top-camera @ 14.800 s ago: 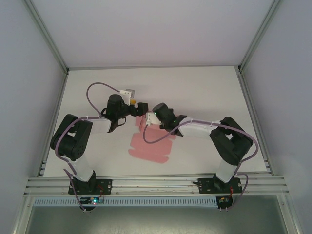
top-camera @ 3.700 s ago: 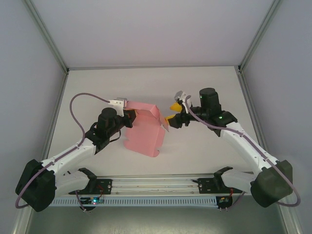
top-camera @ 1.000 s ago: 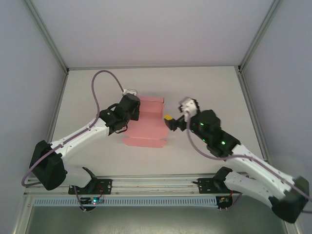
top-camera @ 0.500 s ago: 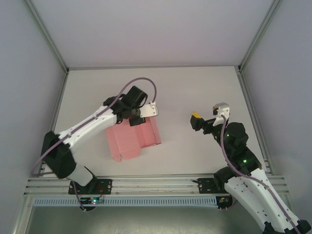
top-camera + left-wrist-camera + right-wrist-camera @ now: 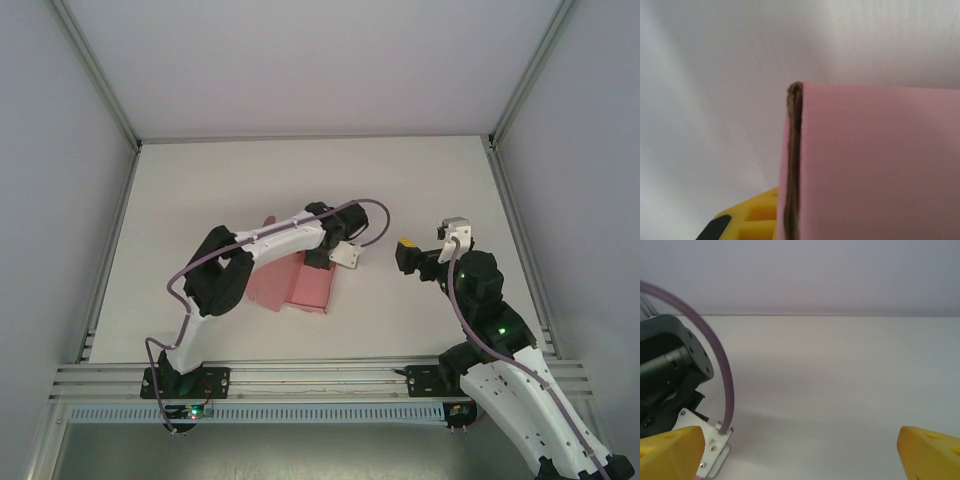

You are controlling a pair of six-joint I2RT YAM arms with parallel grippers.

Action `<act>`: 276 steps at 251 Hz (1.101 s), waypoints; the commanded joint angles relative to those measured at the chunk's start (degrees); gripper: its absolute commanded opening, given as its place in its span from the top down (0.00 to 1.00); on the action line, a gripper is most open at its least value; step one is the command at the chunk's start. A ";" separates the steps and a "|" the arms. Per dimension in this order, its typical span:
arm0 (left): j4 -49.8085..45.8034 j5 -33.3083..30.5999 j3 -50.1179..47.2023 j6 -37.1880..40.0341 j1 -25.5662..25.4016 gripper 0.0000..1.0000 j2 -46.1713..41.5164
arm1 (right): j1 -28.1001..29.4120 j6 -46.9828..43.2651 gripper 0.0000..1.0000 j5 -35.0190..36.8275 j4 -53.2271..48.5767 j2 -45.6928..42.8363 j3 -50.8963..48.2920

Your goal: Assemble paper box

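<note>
Left arm just swung its wrist right; left gripper [image 5: 322, 262] clamped on pink wall of paper box [image 5: 300, 285], now mid-bench [image 5: 420, 190]. Right gripper [image 5: 406, 252] stayed back at right, jaws wide apart. I judge folding half done, second grip still needed

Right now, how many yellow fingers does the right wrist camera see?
2: one finger in the bottom-left corner, the other finger in the bottom-right corner, wide apart above the table.

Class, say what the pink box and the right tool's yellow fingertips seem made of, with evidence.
Paper box: thin card, matte pink; its cut edge shows a brown fibrous core. Yellow fingertips: probably moulded plastic, smooth and matte with crisp edges; rubber is possible.
</note>
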 commanded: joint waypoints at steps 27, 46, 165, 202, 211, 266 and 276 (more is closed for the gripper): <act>-3.49 -0.93 5.36 -1.17 -1.11 0.41 -1.03 | -1.58 0.86 0.02 3.19 -2.10 -2.36 -0.27; -4.53 3.56 6.22 -1.69 -1.09 0.21 -3.93 | -1.93 0.19 0.02 2.94 -1.90 -1.76 -0.32; 33.18 -0.61 -16.98 -46.41 8.20 0.00 -38.20 | -3.38 -7.82 0.05 -22.82 -2.28 30.68 11.30; 30.21 -1.91 -29.79 -69.75 20.44 0.00 -48.65 | -0.18 -15.48 0.05 -26.88 -5.81 43.57 18.74; 30.52 -2.56 -33.74 -73.14 22.55 0.00 -51.29 | 0.89 -17.27 0.05 -28.24 -6.52 46.54 20.63; 28.35 -4.07 -51.01 -81.37 27.14 0.00 -65.03 | 9.53 -22.94 0.05 -24.98 -10.03 65.66 32.05; 28.35 -4.19 -52.85 -81.73 27.16 0.00 -67.17 | 9.55 -22.62 0.05 -25.14 -10.85 68.71 34.02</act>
